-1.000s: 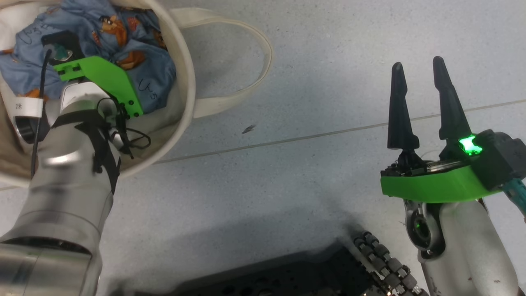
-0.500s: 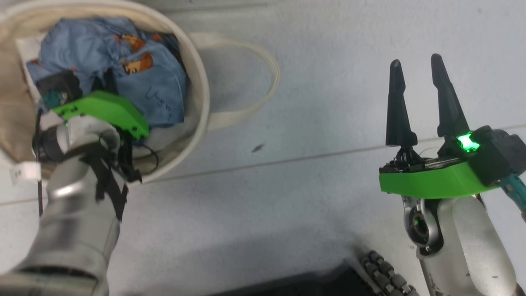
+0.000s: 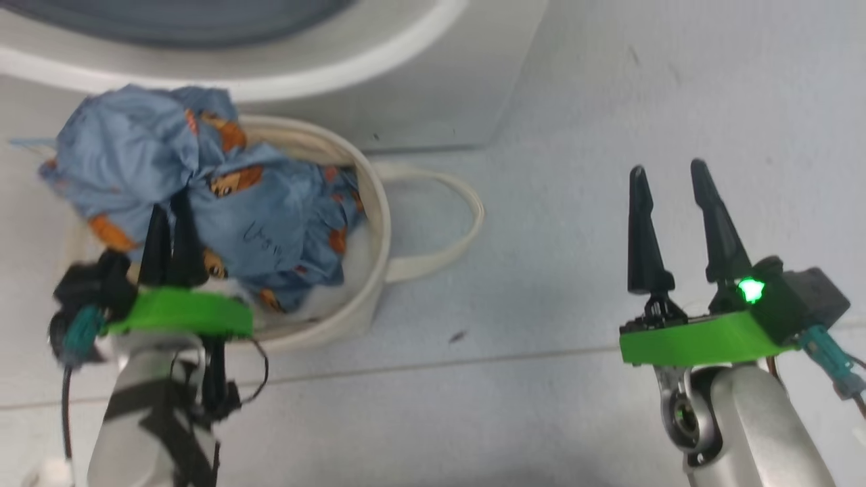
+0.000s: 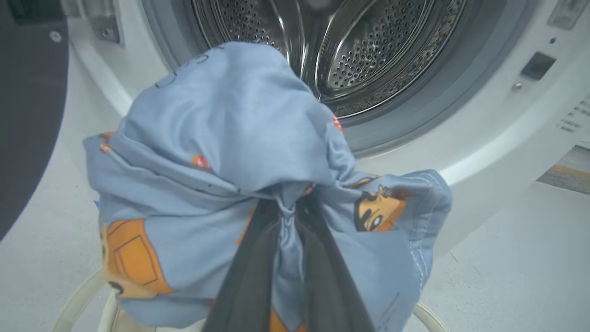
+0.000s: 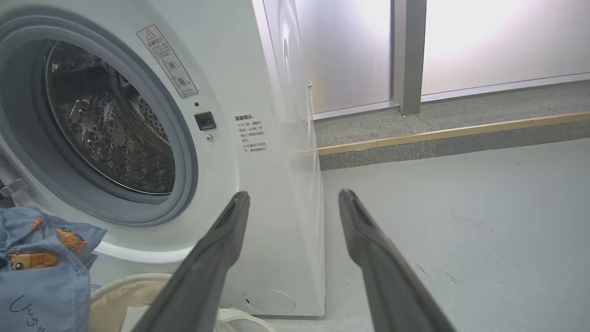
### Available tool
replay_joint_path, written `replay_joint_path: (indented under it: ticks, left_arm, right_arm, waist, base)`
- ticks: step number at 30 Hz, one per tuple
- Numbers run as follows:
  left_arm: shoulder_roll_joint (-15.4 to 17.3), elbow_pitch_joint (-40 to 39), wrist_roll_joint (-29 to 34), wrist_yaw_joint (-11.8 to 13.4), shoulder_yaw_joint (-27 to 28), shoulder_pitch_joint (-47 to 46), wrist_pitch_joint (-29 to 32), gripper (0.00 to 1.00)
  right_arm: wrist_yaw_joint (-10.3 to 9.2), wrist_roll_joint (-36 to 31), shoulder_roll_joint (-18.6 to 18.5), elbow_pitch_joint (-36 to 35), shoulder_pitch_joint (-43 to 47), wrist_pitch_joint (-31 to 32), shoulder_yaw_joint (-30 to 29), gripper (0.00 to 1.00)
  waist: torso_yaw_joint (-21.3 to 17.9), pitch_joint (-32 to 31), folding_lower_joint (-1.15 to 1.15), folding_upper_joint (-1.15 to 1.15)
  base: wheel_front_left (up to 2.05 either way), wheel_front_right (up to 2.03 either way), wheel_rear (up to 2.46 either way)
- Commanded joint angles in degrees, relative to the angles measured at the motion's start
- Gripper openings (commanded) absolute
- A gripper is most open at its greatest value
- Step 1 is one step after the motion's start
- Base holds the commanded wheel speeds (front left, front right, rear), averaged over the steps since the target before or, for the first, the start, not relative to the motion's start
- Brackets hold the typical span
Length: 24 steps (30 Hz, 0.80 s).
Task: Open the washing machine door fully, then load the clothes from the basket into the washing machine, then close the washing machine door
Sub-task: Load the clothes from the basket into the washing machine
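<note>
Up close, clothes (image 4: 230, 138) before steel drum (image 4: 368, 46).

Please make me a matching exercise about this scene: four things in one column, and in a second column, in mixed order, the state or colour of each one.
Column 1
1. left tool
2. right tool
3. basket
4. washing machine

Column 2
A. open, holding nothing
B. cream-white, soft sides, loop handle
C. shut on the clothes
D. drum opening uncovered, steel drum showing

Pairs: 1-C, 2-A, 3-B, 4-D
</note>
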Motion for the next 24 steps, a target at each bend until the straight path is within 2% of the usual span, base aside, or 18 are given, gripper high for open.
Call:
replay_joint_path:
  ticks: [1,4,7,14,19,24]
  left_arm:
    - [0.63,-3.91,0.59,-0.44,2.14,1.87,-0.68,0.00]
    - [0.33,-9.08,0.34,-1.05,2.19,6.82,-0.68,0.00]
    - [0.30,-13.10,-2.46,-0.13,0.95,10.67,-0.68,0.00]
    - [0.28,-18.05,-3.74,2.22,-1.06,15.62,-0.68,0.00]
    - [0.28,-19.07,-3.49,2.84,-1.86,16.53,-0.68,0.00]
    - [0.27,-19.62,-2.26,2.80,-1.48,14.57,-0.69,0.00]
  right_arm:
    - [0.00,0.38,0.62,-1.46,1.34,-0.70,1.18,1.00]
    - [0.00,0.76,0.62,-1.07,2.93,-0.70,1.10,1.00]
    - [0.00,0.93,0.62,-0.73,4.24,-0.70,1.29,1.00]
    - [0.00,1.03,0.63,-0.46,5.95,-0.70,1.68,1.00]
    - [0.00,1.16,0.63,-0.85,6.16,-0.70,1.94,1.00]
    - [0.00,1.29,0.63,-1.17,5.68,-0.70,1.81,1.00]
  waist:
    - [1.89,-5.03,0.02,0.00]
    - [2.46,-7.91,0.02,0.00]
    - [2.91,-10.32,0.02,0.00]
    - [3.23,-13.38,0.02,0.00]
    - [2.34,-13.24,0.02,0.00]
    - [0.37,-10.44,0.02,0.00]
  base:
    - [0.00,0.00,0.00]
    - [0.00,0.00,0.00]
    - [0.00,0.00,0.00]
    - [0.00,0.00,0.00]
    - [0.00,0.00,0.00]
    - [0.00,0.00,0.00]
